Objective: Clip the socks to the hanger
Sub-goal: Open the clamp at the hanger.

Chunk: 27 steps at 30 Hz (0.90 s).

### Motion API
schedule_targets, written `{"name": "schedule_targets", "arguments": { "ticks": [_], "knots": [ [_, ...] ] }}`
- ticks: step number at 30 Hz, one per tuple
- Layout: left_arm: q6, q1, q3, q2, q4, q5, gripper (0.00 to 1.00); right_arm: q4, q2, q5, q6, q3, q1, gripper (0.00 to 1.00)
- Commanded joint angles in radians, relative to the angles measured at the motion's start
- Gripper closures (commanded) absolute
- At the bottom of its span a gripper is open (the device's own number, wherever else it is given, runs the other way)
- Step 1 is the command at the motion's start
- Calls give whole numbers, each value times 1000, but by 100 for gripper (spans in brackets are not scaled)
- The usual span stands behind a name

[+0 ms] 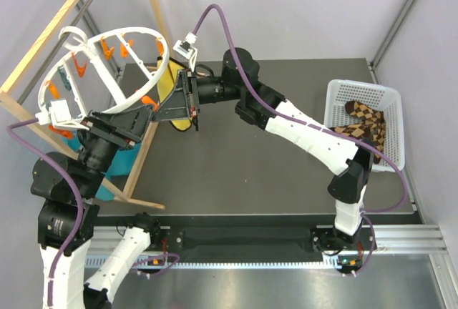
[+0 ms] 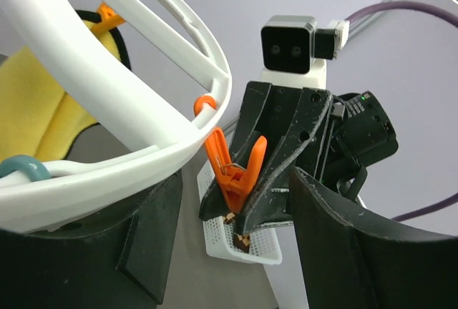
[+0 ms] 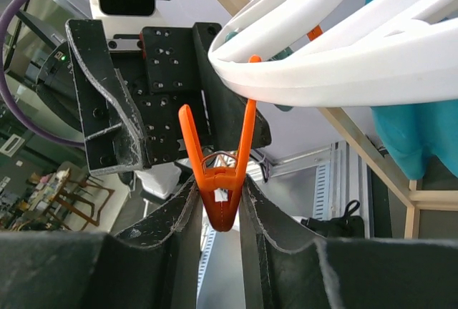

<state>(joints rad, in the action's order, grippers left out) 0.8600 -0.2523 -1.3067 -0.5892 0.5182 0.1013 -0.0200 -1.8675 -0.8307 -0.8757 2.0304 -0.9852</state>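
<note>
Pinching one orange clip that hung from the white hanger, the right pincer was closed on it, probably to steady or squeeze it so a sock could be fed in. The left pincer stood open just across from that clip, gripping nothing, perhaps ready to brace the ring. The socks lay in the mesh basket at the right end of the bench, well apart from the hanger, so nothing was there to clip. A yellow cloth was half hidden behind the right pincer. The hanger's hook was lost against the wooden frame, and whether the clip's mouth was parted could not be told.
</note>
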Motion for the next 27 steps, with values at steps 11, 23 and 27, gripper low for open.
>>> {"name": "schedule_targets", "arguments": {
  "ticks": [11,23,27],
  "knots": [
    [102,-2,24,-37,-121,-63,44,-93,41,-64,-43,-25,-7,100],
    [100,-2,50,-46,-153,-15,42,-133,37,-70,-80,-27,-13,100],
    [105,-2,61,-44,-178,-12,42,-133,33,-67,-82,-29,-15,100]
  ]
}}
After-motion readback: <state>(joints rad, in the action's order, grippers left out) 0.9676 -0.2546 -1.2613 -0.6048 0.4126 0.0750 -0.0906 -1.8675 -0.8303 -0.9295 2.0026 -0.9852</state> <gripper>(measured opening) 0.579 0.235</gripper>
